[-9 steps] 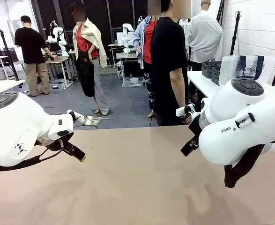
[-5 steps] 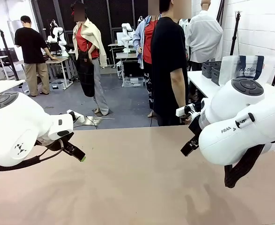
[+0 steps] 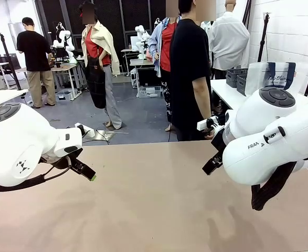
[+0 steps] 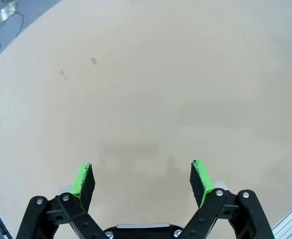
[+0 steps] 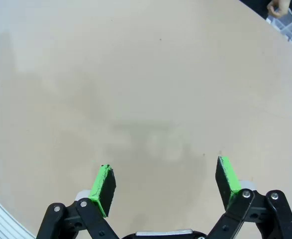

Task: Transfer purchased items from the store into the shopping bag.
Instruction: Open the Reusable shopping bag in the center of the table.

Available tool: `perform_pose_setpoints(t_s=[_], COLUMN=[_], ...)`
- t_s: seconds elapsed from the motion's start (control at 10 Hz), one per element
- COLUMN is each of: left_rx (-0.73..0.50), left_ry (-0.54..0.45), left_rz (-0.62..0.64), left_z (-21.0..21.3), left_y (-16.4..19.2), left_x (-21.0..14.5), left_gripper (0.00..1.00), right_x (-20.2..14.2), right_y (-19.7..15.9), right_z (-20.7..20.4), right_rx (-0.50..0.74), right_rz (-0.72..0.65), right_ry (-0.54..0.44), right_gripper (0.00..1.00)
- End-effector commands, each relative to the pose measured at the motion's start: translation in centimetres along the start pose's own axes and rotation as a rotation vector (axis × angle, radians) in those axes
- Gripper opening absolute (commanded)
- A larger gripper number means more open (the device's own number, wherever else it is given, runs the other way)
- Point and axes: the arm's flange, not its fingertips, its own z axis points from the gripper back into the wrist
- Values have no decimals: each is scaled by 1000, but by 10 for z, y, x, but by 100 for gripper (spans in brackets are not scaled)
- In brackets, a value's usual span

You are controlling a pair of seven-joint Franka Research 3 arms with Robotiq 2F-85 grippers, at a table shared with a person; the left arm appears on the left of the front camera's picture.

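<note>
Neither left pincer (image 4: 141, 167) nor right pincer (image 5: 164, 169) has moved (both spread).

Bare-topped tan counter (image 3: 154, 205) in foreground; at two o'clock, a white counter (image 3: 230, 97) bears grey baskets (image 3: 236, 77), shopping bag (image 3: 272, 76) beside them.

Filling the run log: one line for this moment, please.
left gripper open, empty | right gripper open, empty | shopping bag upright at far right
</note>
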Motion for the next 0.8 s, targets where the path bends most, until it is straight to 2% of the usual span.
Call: perform_pose_setpoints(t_s=[0.0,0.7], left_rx=[0,0], left_ry=[0,0], left_rz=[1,1], left_z=[0,0], left_y=[0,0], left_x=[0,0], left_gripper=[100,100], right_x=[0,0], right_y=[0,0], right_z=[0,0], right_rx=[0,0], right_rz=[0,0], right_ry=[0,0], right_gripper=[100,100])
